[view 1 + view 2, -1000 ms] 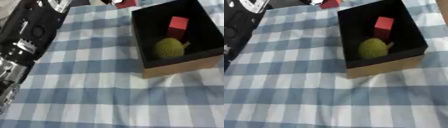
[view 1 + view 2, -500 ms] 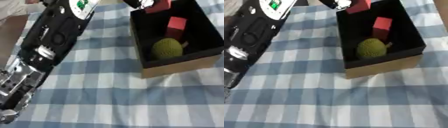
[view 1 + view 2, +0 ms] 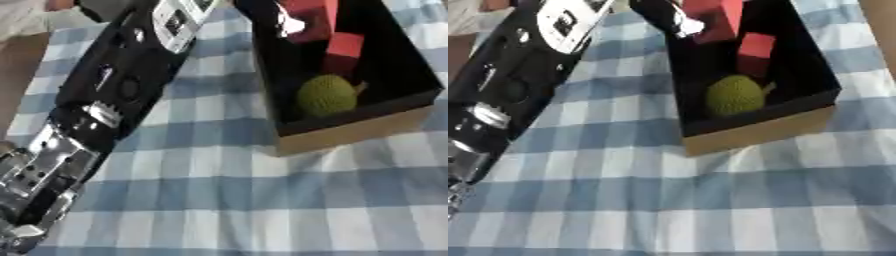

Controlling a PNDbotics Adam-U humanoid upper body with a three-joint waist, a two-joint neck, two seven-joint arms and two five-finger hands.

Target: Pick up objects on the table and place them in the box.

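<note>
Red block (image 3: 710, 20) pinched in left hand (image 3: 667, 17) fingers over black box (image 3: 815, 75), green fruit (image 3: 734, 95) inside

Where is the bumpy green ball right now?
The bumpy green ball sits inside the black box, toward its near end on the right side of the table, just in front of a red block.

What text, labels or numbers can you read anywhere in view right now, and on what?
White label plate on the left arm, near the top of the view: dark marks, too blurred to read.
Box, red blocks, green fruit, checked cloth: no writing visible.
Nothing readable in either view.
</note>
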